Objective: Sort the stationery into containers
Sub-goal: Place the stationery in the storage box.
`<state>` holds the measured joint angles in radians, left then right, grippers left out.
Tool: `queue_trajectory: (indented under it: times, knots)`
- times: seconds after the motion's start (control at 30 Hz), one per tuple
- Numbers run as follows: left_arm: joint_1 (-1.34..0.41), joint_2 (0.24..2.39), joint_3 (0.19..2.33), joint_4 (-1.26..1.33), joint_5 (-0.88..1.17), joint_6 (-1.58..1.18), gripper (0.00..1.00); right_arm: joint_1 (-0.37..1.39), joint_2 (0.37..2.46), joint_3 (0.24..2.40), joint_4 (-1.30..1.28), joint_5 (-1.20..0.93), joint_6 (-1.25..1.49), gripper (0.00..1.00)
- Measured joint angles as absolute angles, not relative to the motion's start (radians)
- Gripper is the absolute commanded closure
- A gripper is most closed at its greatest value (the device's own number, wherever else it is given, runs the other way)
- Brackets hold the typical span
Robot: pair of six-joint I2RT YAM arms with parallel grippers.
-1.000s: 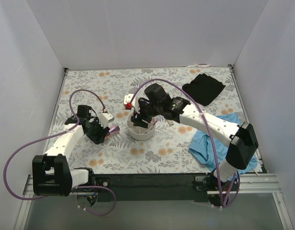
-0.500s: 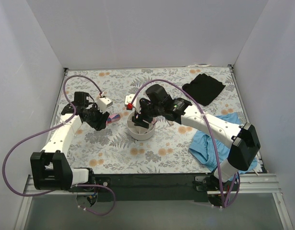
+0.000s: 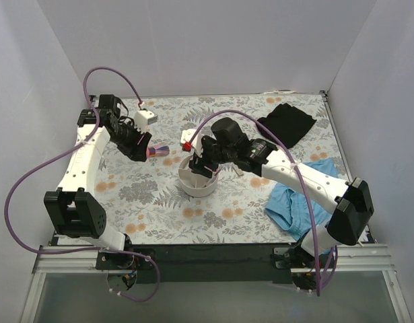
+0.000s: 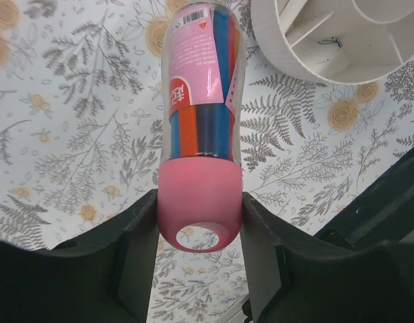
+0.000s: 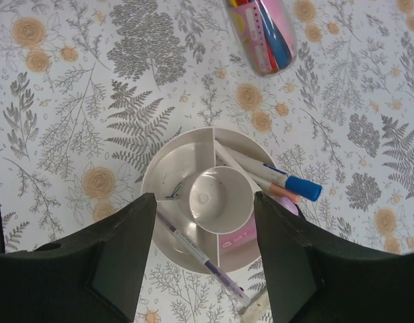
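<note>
Your left gripper (image 4: 200, 214) is clamped on the pink end of the pink-and-dark case (image 4: 200, 101), over the worktop (image 4: 72, 134) at about ten o'clock from the organiser (image 3: 195, 191). Your right gripper (image 5: 203, 198) hovers above the organiser, fingers apart and empty. A blue-capped marker (image 5: 287, 183) lies in a compartment.

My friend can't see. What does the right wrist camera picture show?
Looking straight down, the right gripper hangs open above a round white organiser holding a blue-capped marker and a thin pen. A pink case of pens shows at the top edge, over the flowery table.
</note>
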<state>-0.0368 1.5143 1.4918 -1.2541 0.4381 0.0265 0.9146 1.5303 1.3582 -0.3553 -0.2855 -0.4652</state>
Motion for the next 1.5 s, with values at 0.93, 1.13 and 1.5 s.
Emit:
queue_trajectory:
  times: [0.93, 1.13, 1.5]
  knots:
    - [-0.038, 1.518, 1.558, -1.347, 0.689, -0.159, 1.00, 1.052, 1.581, 1.216, 0.130, -0.308, -0.843, 0.31]
    - [-0.038, 1.517, 1.558, -1.347, 0.704, -0.176, 1.00, 1.077, 1.655, 1.260, 0.150, -0.269, -0.849, 0.31]
    - [-0.038, 1.515, 1.557, -1.343, 0.707, -0.179, 1.00, 1.082, 1.708, 1.327, 0.190, -0.176, -0.825, 0.32]
